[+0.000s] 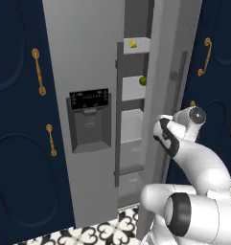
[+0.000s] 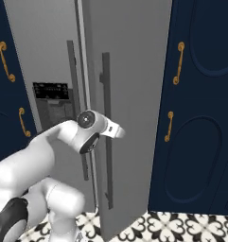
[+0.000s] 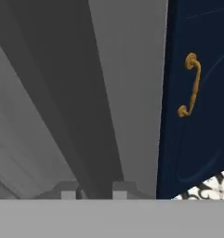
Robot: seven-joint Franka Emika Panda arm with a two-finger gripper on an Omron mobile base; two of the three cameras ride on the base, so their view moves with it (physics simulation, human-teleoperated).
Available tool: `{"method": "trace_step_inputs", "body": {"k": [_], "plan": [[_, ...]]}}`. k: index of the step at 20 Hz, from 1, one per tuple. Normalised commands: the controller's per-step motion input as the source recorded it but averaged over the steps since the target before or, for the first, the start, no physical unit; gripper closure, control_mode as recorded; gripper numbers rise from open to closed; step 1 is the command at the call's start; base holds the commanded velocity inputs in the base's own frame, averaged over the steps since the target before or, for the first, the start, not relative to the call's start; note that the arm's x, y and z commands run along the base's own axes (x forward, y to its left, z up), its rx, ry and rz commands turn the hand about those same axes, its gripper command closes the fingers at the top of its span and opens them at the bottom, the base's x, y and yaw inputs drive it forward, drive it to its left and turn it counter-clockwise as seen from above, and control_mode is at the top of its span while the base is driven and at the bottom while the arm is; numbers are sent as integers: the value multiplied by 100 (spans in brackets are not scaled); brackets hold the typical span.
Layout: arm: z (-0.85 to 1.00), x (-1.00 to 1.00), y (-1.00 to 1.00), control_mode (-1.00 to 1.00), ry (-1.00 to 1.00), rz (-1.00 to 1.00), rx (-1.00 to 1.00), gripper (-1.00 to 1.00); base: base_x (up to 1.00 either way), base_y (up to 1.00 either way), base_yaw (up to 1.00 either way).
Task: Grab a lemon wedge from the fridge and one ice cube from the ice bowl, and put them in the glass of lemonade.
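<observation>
My pincer (image 3: 91, 189) pinches the fridge's (image 1: 83, 57) right door handle (image 3: 83, 116). Lemon wedge (image 1: 132, 43) sits on the top shelf, twelve o'clock. Advice: hold square and pull steadily.

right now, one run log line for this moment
phase: opening fridge | gripper: closing around door handle | lemon wedge: on top shelf

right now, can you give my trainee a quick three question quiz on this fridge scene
1. True or false: the fridge's right door is ajar.
2. On the fridge shelves, which sits higher: A the lemon wedge, B the green fruit?
3. What do the gripper fingers straddle in the hand view?

Key: 1 true. 2 A. 3 the dark vertical door handle, running up between the fingertips; whether they already clamp it cannot be told.
</observation>
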Motion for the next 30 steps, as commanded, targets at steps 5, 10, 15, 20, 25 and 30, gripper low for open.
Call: {"method": "trace_step_inputs", "body": {"k": [5,10,15,20,25,30], "plan": [[8,-93,-67,-100,15,-10,4,100,0,0,0],[35,-83,7,-100,0,0,-1,100,0,0,0],[53,-68,58,-100,-5,0,-16,100,0,0,0],[43,0,73,-100,6,0,-22,100,0,0,0],[29,34,48,-100,14,0,-20,100,0,0,0],[2,51,10,-100,16,0,-12,-100,0,0,0]]}}
